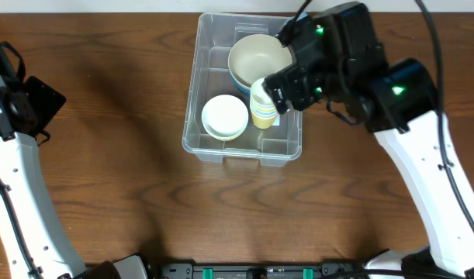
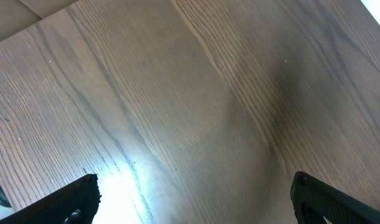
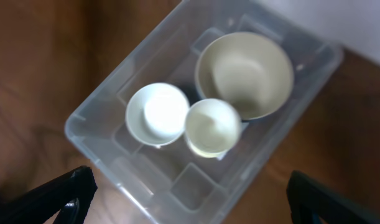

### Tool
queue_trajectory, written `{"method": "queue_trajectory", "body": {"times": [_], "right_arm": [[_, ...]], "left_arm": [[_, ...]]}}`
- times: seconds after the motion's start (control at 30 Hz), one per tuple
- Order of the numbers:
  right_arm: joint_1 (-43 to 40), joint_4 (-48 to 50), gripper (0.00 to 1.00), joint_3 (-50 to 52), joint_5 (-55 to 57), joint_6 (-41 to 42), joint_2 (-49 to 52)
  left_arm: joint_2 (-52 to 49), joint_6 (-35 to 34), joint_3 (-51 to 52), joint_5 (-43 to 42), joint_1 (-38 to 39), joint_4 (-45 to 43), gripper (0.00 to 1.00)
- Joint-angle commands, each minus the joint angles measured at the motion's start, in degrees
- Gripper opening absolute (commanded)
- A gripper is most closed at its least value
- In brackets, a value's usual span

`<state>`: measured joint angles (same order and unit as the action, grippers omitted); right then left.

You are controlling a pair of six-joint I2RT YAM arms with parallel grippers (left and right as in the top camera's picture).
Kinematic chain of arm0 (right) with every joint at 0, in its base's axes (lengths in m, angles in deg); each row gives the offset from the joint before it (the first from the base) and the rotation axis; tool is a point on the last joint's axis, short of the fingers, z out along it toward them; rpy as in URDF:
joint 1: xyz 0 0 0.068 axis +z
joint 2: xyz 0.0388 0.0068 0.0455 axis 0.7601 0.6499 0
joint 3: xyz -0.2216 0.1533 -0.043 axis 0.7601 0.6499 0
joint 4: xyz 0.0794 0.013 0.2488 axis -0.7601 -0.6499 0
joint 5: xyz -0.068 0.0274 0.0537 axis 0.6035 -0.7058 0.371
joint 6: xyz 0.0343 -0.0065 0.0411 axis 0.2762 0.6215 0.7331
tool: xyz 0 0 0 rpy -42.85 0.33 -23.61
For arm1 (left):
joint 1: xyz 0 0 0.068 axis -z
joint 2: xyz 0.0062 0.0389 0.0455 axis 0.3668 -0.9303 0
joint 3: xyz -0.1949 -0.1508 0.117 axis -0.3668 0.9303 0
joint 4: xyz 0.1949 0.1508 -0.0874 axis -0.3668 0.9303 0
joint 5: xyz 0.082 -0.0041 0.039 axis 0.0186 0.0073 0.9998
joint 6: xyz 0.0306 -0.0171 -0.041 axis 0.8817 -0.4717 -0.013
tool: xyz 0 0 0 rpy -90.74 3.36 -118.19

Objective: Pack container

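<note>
At the 9 o'clock edge of the brown wood-grain table [image 1: 105, 178], the white left arm [image 1: 23, 194] ran up from the near side. The left gripper [image 2: 199, 202] hung over bare wood. Its two black fingertips [image 2: 81, 198] stood spread far apart in the lower corners of the left wrist view, with nothing between them.

The large clear rectangular plastic container [image 1: 192, 116] sat on the table toward 12 o'clock from the middle of the overhead view, its long sides running from near to far. Inside it, a small round white bowl [image 1: 225, 116] rested at about 8 o'clock. A big cream bowl with a blue outside [image 1: 252, 56] lay at about 12 o'clock. A stack of pale yellow cups [image 1: 264, 107] stood at about 4 o'clock, just beside both bowls; whether it touched them could not be told.

The right gripper [image 3: 199, 199] hovered above the container's 3 o'clock side, carried by the white right arm [image 1: 427, 178] that came in from 4 o'clock. Its jaws were spread wide, the fingertips [image 3: 78, 194] sitting in the bottom corners of the right wrist view, well apart from the cups and gripping nothing.
</note>
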<state>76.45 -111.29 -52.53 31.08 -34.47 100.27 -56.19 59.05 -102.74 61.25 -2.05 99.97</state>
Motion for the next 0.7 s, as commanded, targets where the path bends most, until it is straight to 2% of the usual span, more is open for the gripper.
{"method": "queue_trajectory", "body": {"times": [0.0,0.27,0.47,0.57,0.67], "right_arm": [[-2.1,0.7,0.99,-1.0,3.7,-1.5,-2.4],[-7.0,-0.4,0.99,-1.0,4.1,-1.3,-8.0],[-10.0,-1.5,0.99,-0.5,8.9,-1.4,-13.5],[-12.2,1.0,0.99,3.2,10.0,-3.1,-18.3],[-15.4,6.0,0.99,11.8,10.0,-3.9,-25.2]], "left_arm": [[0.0,0.7,-0.8,0.7,-0.3,0.2,0.98],[0.0,0.7,-0.8,0.7,-0.3,0.2,0.98],[0.0,0.7,-0.8,0.7,-0.3,0.2,0.98],[0.0,0.7,-0.8,0.7,-0.3,0.2,0.98],[0.0,0.7,-0.8,0.7,-0.3,0.2,0.98]]}}
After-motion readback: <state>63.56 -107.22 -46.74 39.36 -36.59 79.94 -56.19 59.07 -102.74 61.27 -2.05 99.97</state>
